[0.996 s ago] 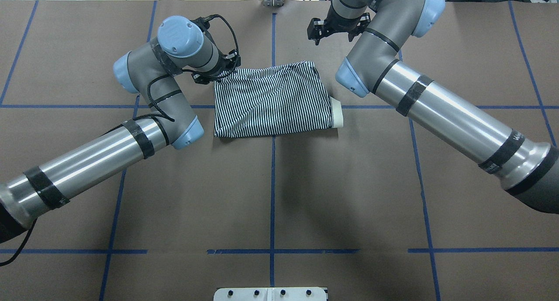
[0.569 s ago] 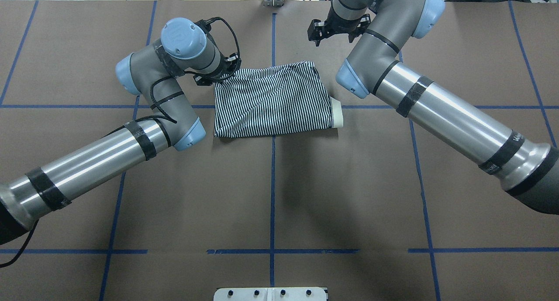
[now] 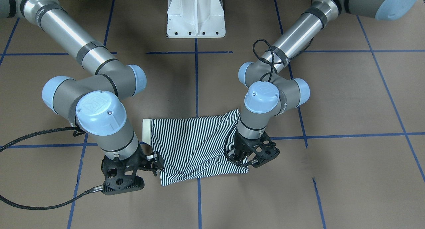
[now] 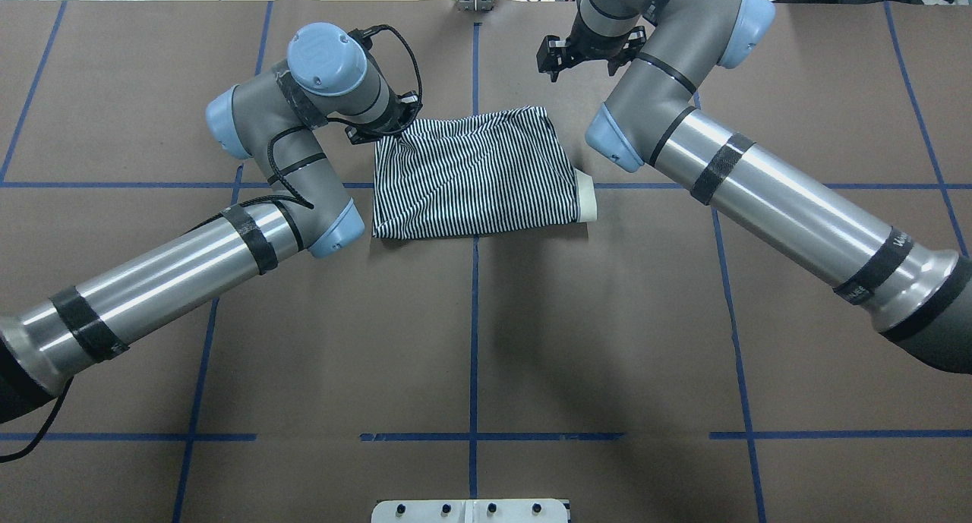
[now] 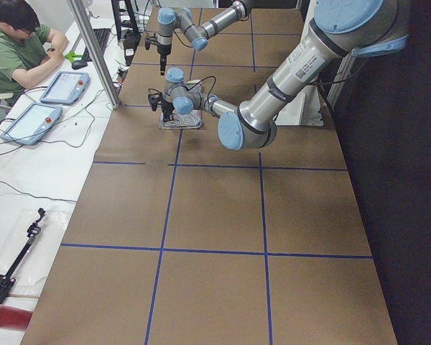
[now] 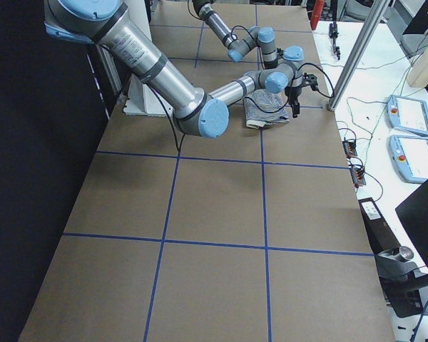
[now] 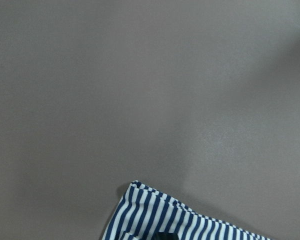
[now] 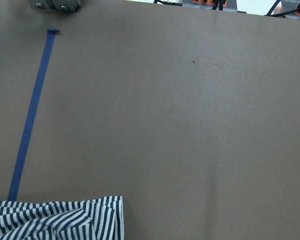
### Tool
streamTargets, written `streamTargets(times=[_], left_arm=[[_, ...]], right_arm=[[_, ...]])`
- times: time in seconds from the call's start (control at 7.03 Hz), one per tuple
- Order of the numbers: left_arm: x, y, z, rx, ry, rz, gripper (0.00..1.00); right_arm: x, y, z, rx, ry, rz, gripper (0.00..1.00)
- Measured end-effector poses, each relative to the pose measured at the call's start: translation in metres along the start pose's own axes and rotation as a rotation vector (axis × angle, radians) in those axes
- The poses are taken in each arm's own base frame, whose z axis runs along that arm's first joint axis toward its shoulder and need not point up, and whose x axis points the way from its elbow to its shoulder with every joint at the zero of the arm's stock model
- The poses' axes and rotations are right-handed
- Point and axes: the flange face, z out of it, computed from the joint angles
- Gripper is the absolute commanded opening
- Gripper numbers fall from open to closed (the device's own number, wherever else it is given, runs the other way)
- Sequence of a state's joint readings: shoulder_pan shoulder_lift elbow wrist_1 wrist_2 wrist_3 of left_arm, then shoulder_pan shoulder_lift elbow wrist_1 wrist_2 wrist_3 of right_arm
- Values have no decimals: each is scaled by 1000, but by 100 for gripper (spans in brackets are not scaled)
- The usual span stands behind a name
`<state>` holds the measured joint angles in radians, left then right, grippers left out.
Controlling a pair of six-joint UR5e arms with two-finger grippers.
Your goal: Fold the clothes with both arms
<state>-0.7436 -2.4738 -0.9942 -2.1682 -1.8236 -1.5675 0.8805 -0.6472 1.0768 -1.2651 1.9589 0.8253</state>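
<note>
The striped shirt [image 4: 471, 174] lies folded into a rough rectangle at the table's far middle, its cream collar [image 4: 585, 196] sticking out on the right. My left gripper [image 4: 383, 128] is shut on the shirt's far left corner, which is drawn up into a peak toward it. The left wrist view shows that corner [image 7: 180, 220] at its bottom edge. In the front view the left gripper [image 3: 244, 157] sits on the shirt [image 3: 196, 146]. My right gripper [image 4: 581, 52] hangs above the table beyond the far right corner [image 8: 55, 220], apart from the cloth. Its fingers are open.
Blue tape lines [image 4: 474, 341] grid the brown table. The white pedestal base [image 3: 196, 14] stands at the robot's side. A person [image 5: 21, 43] sits at a side desk with tablets [image 5: 29, 122] and cables beyond the far edge.
The left arm has shifted a little to the right and away from the robot, closing on the shirt's corner. The right gripper has barely moved.
</note>
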Motion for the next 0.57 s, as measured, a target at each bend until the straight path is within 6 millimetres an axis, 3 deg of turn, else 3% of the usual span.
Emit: streamTargets(times=[0.57], left_arm=[[-7,-47,-17,45,-18,-18,0]], right_arm=[[4,2,3,-3,4,2,100]])
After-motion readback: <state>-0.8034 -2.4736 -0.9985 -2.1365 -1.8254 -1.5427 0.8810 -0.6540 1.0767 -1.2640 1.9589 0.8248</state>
